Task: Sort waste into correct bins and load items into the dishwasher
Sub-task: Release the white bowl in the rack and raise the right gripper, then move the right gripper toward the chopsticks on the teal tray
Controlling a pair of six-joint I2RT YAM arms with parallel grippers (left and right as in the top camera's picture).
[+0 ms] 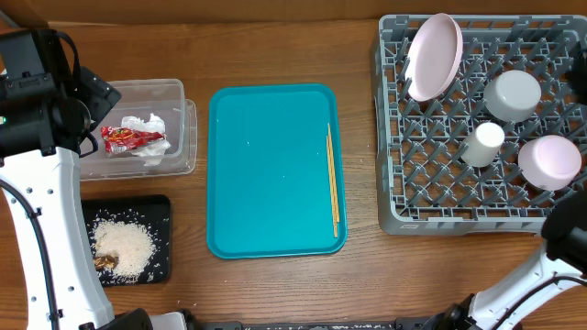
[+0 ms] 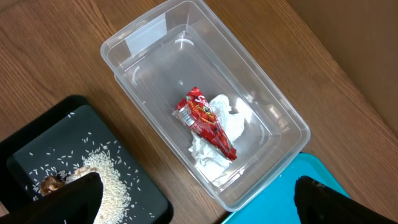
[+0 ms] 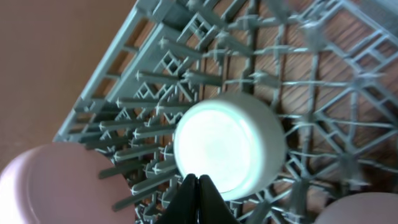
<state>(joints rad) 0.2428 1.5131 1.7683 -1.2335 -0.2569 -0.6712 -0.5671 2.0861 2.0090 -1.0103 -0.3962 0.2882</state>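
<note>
Currently the right gripper (image 3: 198,198) has its jaws clenched, tips pressed together with nothing between them. In the right wrist view they sit just over the near edge of an upturned round white bowl (image 3: 230,146); contact cannot be told. That bowl rests base-up in the large square grey plastic dish rack (image 1: 394,197), which stands to the right of the teal rectangular serving tray (image 1: 271,165).

Also in the rack:
- a round pale pink plate (image 1: 433,55), standing on edge in the corner nearest the tray's far right end
- a small white cup (image 1: 483,144)
- a round pale pink dish (image 1: 549,161), on the side away from the tray

The left gripper (image 2: 196,193) is released, its fingers (image 2: 78,196) spread wide and empty. It hangs above the clear rectangular plastic tub (image 1: 179,156), just left of the teal tray. The tub holds a crinkled red snack wrapper (image 2: 208,124) lying on crumpled white tissue (image 2: 233,118).

A flat black rectangular tray (image 1: 158,206), left of the teal tray's near corner, carries white rice grains (image 1: 127,243) and brown bits (image 1: 105,262).

Thin wooden chopsticks (image 1: 333,179) lie on the teal tray along its right edge.
</note>
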